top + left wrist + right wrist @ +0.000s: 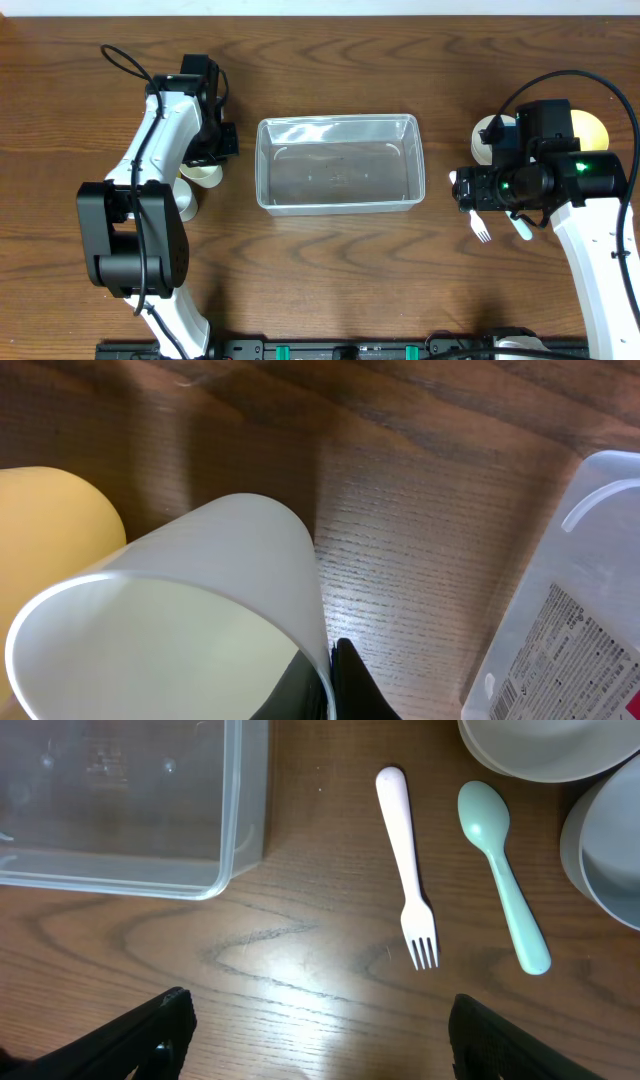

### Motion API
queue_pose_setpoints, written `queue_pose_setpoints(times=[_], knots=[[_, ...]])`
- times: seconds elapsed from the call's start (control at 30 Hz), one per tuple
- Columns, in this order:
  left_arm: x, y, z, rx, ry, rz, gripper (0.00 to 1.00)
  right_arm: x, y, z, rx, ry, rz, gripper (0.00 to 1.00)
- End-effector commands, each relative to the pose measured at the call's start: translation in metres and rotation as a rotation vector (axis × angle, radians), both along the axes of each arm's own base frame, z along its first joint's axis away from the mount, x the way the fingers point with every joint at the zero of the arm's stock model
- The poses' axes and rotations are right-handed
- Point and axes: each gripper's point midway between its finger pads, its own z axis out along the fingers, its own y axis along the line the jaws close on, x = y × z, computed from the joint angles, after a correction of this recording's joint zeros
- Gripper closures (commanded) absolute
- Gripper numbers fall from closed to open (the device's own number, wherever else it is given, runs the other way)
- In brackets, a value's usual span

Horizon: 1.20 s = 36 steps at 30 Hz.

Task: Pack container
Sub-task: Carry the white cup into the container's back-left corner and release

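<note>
Three cups are toward the counter's left edge, and overhead the left arm covers most of them. In the left wrist view the yellow cup is cut off at the frame's left side, and the white cup runs off the bottom. The left gripper shows only as two dark slivers at that bottom edge, one inside the white cup's rim and one outside, pinching the wall between them.

The container sits at mid-counter, somewhat nearer the far edge, with its long sides parallel to that edge. It is clear plastic, rectangular, round-cornered and rimmed. Wood grain shows through its bare floor. A printed label shows near one corner, with text too small to read.

Toward the right edge, the right gripper hovers with its fingers spread wide, holding nothing. Beyond it a pale pink fork and a teal spoon lie side by side, apart. Two bowls past them are cropped by the frame.
</note>
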Motion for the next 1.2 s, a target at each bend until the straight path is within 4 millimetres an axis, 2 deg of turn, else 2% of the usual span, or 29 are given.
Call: queue_pose_setpoints(times=[0.0,0.1,0.17,0.3,0.43,0.5,0.57,0.67,0.73,0.8,0.97,1.17], knots=[[0.004,0.004,0.003,0.012,-0.010,0.006,0.94,0.002,-0.001,0.005,0.006,-0.011,-0.002,0.18],[0.008,0.005,0.010,0.019,-0.027,0.001,0.94,0.002,-0.001,0.005,0.005,-0.011,-0.002,0.18],[0.012,0.003,0.023,0.018,-0.052,-0.010,0.94,0.002,-0.001,0.005,0.005,-0.011,-0.002,0.18],[0.021,-0.012,0.074,0.013,-0.145,-0.059,0.94,0.001,-0.001,0.005,0.005,-0.009,-0.002,0.18],[0.014,-0.042,0.137,-0.003,-0.258,-0.138,0.94,0.001,-0.001,0.005,0.005,-0.009,-0.002,0.18],[0.005,-0.062,0.155,-0.015,-0.296,-0.191,0.94,0.001,-0.001,0.005,0.005,-0.009,-0.002,0.18],[-0.007,-0.082,0.164,-0.025,-0.304,-0.249,0.94,0.001,-0.001,0.005,0.005,-0.009,-0.002,0.18],[-0.023,-0.114,0.164,-0.037,-0.289,-0.343,0.94,0.001,-0.001,0.004,0.005,-0.009,-0.002,0.18],[-0.030,-0.133,0.156,-0.039,-0.268,-0.399,0.94,0.001,-0.001,0.004,0.005,-0.007,-0.002,0.18],[-0.031,-0.143,0.147,-0.038,-0.251,-0.426,0.95,0.000,-0.001,0.004,0.005,-0.003,-0.002,0.18],[-0.023,-0.153,0.116,-0.032,-0.218,-0.441,0.94,-0.004,-0.001,0.003,0.004,0.015,-0.002,0.18],[-0.009,-0.151,0.076,-0.014,-0.158,-0.441,0.94,-0.005,-0.001,0.003,0.004,0.017,-0.002,0.18]])
